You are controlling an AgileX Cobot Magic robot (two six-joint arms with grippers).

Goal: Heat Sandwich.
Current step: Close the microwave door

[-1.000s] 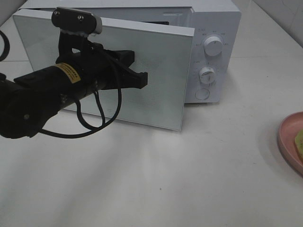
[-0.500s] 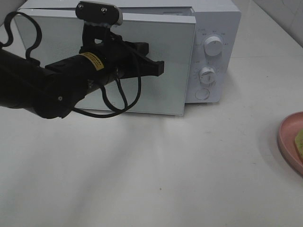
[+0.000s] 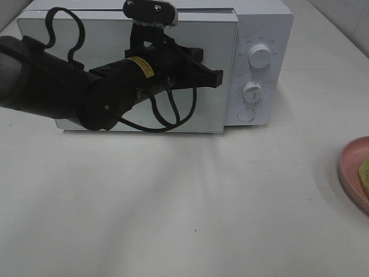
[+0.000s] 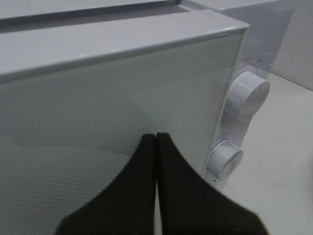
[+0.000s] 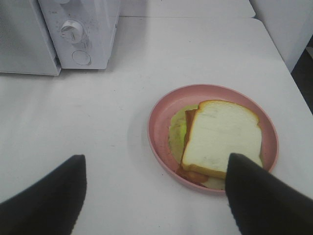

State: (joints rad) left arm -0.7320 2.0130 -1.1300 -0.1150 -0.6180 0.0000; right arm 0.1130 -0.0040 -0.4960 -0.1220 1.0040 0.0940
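One door (image 3: 115,69) now pushed nearly shut by left claw (image 3: 215,78).

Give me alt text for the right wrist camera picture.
A sandwich of white bread lies on a round pink plate on a white table, between the open right gripper and its dark fingers. A white microwave with two knobs stands beyond.

White microwave and pink plate on a pale worktop.

The microwave (image 3: 253,34) stands at twelve o'clock on the worktop (image 3: 190,219), its glass door (image 3: 207,115) nearly flush with the body, two round knobs (image 3: 259,56) stacked above a round button (image 3: 247,115). The plate (image 3: 353,173) lies at three o'clock, cut by the frame edge.
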